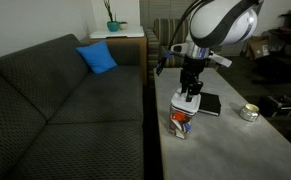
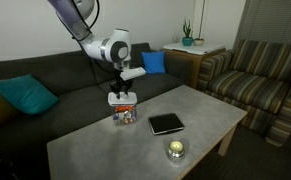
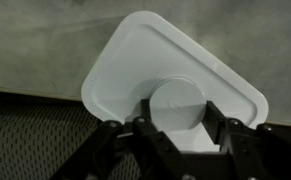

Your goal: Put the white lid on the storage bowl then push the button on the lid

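My gripper (image 3: 178,108) holds the white lid (image 3: 155,55) with a finger pressed on each side of the lid's round raised centre, the button (image 3: 175,92). In both exterior views the lid (image 1: 188,100) (image 2: 122,98) sits level, right over the storage bowl (image 1: 181,123) (image 2: 124,117), which has colourful contents and stands near the table edge by the couch. I cannot tell whether the lid rests on the bowl or hovers just above it. In the wrist view the bowl is hidden under the lid.
A black book (image 1: 210,104) (image 2: 166,123) lies on the grey table (image 1: 225,150) (image 2: 95,150) beside the bowl. A small round silvery tin (image 1: 248,112) (image 2: 175,150) stands further off. A dark couch (image 1: 65,110) with a blue cushion (image 1: 98,58) borders the table.
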Controlling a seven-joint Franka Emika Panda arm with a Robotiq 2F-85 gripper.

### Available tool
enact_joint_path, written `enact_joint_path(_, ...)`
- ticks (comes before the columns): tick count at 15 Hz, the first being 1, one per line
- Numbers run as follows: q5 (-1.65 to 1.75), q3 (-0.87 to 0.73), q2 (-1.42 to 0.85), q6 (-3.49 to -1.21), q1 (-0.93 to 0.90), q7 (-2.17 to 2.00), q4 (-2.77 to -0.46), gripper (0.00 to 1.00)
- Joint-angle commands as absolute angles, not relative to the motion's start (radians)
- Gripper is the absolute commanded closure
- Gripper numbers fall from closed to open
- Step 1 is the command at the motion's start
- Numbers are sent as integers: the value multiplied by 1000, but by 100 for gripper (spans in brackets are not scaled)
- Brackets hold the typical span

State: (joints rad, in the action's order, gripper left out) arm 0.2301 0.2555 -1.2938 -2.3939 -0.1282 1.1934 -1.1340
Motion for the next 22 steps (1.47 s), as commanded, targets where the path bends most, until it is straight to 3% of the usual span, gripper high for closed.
enact_joint_path(1, 228, 225, -1323, -2349, -177, 1212, -1090, 71)
enact_joint_path(12, 317, 55, -1394, -2299, -320, 999, -971, 71)
enact_joint_path(19, 327, 49, -1410, -2293, -328, 986, -939, 71)
enact_joint_path(20, 326, 51, -1406, -2300, -326, 988, -945, 65)
enact_joint_path(21, 327, 52, -1401, -2306, -324, 990, -952, 21)
enact_joint_path(22, 327, 54, -1392, -2312, -322, 993, -962, 19)
